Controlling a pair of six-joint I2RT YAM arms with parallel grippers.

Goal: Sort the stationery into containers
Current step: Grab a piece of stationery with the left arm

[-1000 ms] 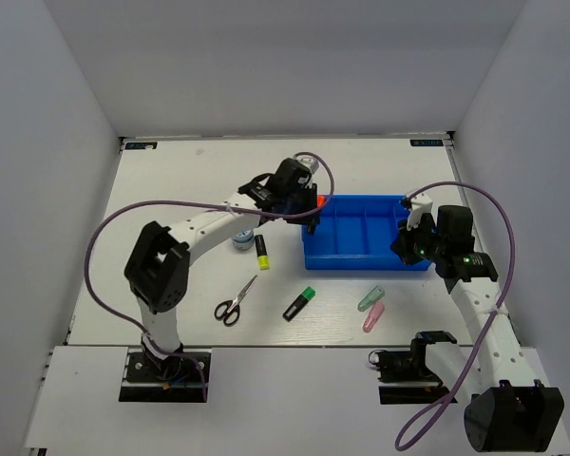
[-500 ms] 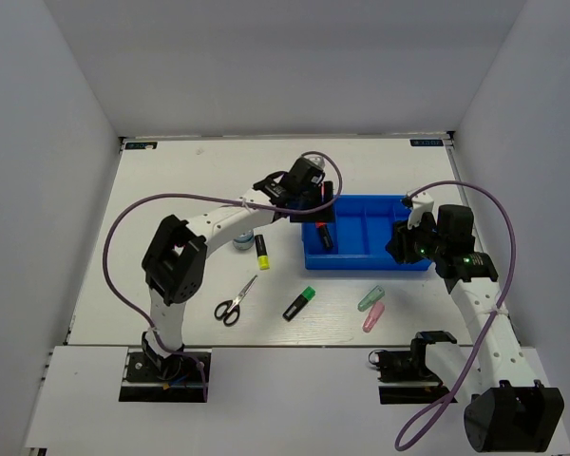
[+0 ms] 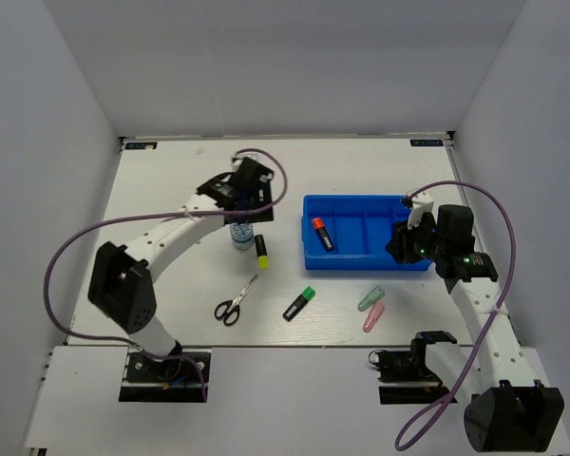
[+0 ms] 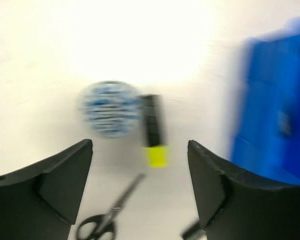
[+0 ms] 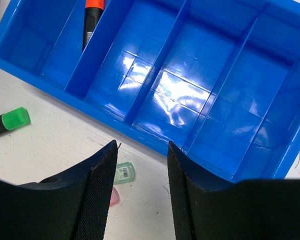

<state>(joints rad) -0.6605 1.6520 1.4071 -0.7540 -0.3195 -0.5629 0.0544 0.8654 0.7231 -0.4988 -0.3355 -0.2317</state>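
We are seeing the blue bin [image 3: 361, 265], a glossy rectangular plastic tray cut by straight dividers into long compartments, sitting on the right half of the matte white surface [image 3: 161, 180]. One black marker with an orange end [image 3: 322, 234] is lying inside it, in a compartment toward the bin's left end.

The rest of the stationery is lying out on the surface. A stubby black marker with a yellow end [image 3: 262, 251] is resting just beside the round blue-and-white patterned disc [image 3: 240, 239], left of the bin. The black-handled scissors [image 3: 234, 302], blades closed, and a black marker with a green end [image 3: 299, 303] are lying nearer the arm bases. Two small rounded pieces, one pale green [image 3: 371, 298] and one pink [image 3: 373, 318], are lying side by side just in front of the bin.

The left gripper [image 4: 140, 147] is hovering above the disc and yellow marker, its smooth black fingers spread wide and holding nothing. The right gripper [image 5: 142, 147] is hanging over the bin's near wall, its ribbed fingers parted and empty.
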